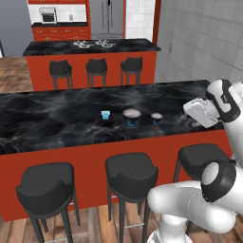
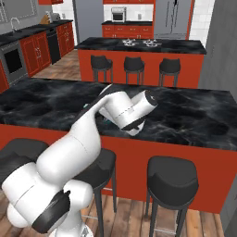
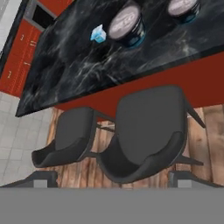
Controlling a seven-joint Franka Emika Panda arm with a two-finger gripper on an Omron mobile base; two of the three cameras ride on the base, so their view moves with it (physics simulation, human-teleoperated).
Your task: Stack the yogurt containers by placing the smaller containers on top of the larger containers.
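Observation:
Three yogurt containers stand in a row on the black marble counter (image 1: 57, 118). At the left is a tiny light-blue cup (image 1: 105, 115) (image 3: 99, 34). In the middle sits the wide dark tub with a pale lid (image 1: 131, 116) (image 3: 127, 27). To its right is a small dark cup with a pinkish lid (image 1: 156, 117) (image 3: 183, 8). All three stand apart, with nothing stacked on them. My gripper (image 3: 114, 178) is open and empty, its fingertips (image 3: 43, 177) wide apart. The white hand (image 1: 201, 112) hovers to the right of the row, near the counter's front edge.
Three dark bar stools (image 1: 131, 173) (image 3: 148, 131) stand under the counter's red front. In the right base view my own arm (image 2: 115, 111) covers the containers. A second island with stools (image 1: 96, 66) lies behind, and a grey wall (image 1: 204, 38) closes the right side.

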